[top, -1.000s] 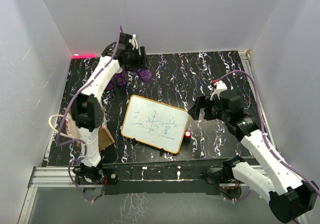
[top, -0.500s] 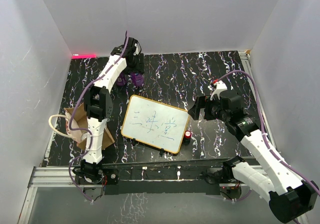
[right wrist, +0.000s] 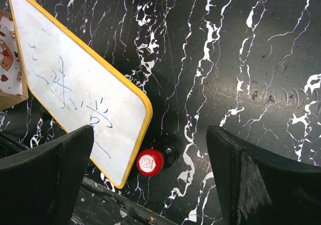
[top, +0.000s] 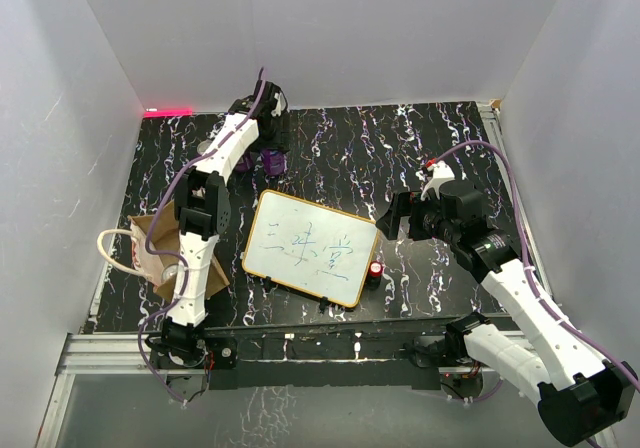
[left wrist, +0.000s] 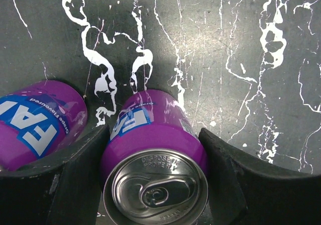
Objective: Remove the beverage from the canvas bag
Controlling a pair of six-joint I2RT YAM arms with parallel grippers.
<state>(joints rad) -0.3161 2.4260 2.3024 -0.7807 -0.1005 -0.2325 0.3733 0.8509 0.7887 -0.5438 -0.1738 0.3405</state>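
Left gripper (left wrist: 153, 134): fingers pinched a purple beverage can (left wrist: 155, 185). A second can (left wrist: 37, 119) lay just outside one finger, with bare table (left wrist: 241, 44) ahead. Right gripper (right wrist: 150, 129): fingers were spread and empty, with a whiteboard (right wrist: 75, 94) corner and a red-capped bottle (right wrist: 150, 162) between them. Canvas bag (top: 150, 253) sat well behind the left fingers.

The black table (top: 420, 148), veined with white, carries a white, yellow-framed board (top: 310, 248) lying flat at the centre of the top view. A small red-capped object (top: 376, 269) stands just beside the board's lower right corner. The canvas bag (top: 146, 250) sits at lower left. At upper left are two drinks, a purple can (top: 274, 160) and a second purple can (top: 243, 162), just beside each other.
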